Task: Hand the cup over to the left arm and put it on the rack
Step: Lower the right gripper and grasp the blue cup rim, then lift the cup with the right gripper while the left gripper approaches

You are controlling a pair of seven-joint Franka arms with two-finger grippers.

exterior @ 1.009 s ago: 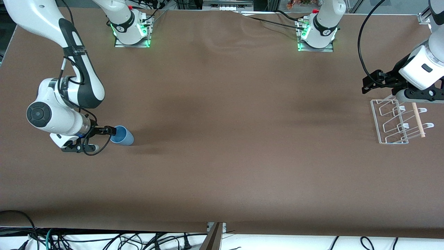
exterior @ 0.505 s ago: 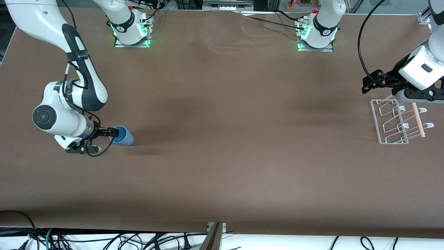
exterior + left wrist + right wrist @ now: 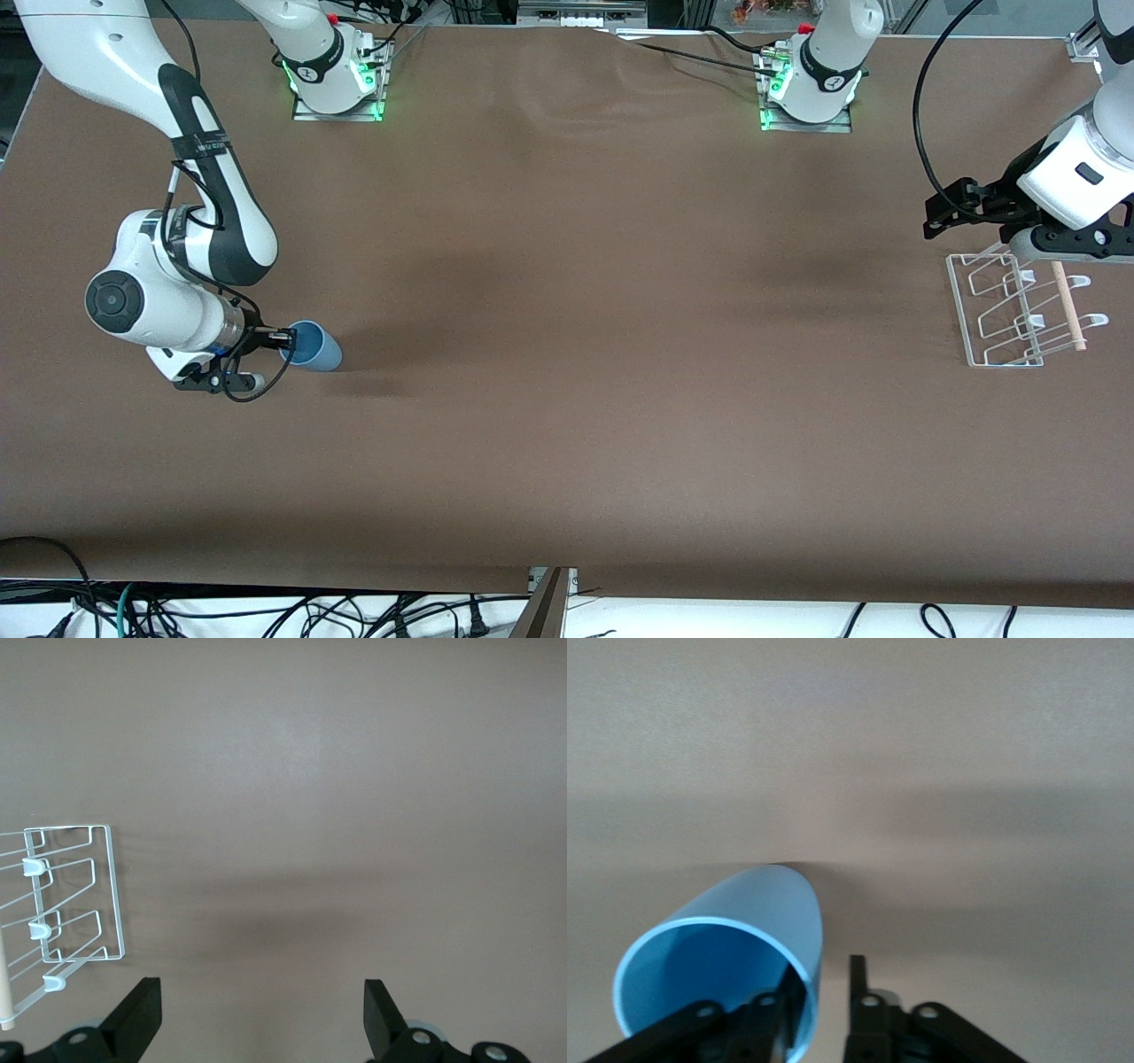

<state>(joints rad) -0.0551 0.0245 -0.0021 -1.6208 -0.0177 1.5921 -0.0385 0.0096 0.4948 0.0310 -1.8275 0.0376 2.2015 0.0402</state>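
The light-blue cup (image 3: pixel 316 348) stands upright on the table near the right arm's end, its mouth toward my right gripper (image 3: pixel 288 338). In the right wrist view the cup (image 3: pixel 735 930) fills the lower part. My right gripper (image 3: pixel 824 970) straddles its rim, one finger inside and one outside, with a small gap left between the outer finger and the wall. My left gripper (image 3: pixel 941 215) hangs open and empty over the table beside the white wire rack (image 3: pixel 1010 306), and the arm waits. The rack (image 3: pixel 75 895) and the open left gripper (image 3: pixel 263 1010) show in the left wrist view.
The rack's wooden dowel (image 3: pixel 1067 306) runs along its side toward the table's end. The two arm bases (image 3: pixel 337 75) (image 3: pixel 811 84) stand along the table edge farthest from the front camera. Brown tabletop (image 3: pixel 602 354) stretches between cup and rack.
My right arm's wrist has shifted a little toward the cup, pushing the fingers further over its rim. The cup has stayed in place. The left arm has not moved.
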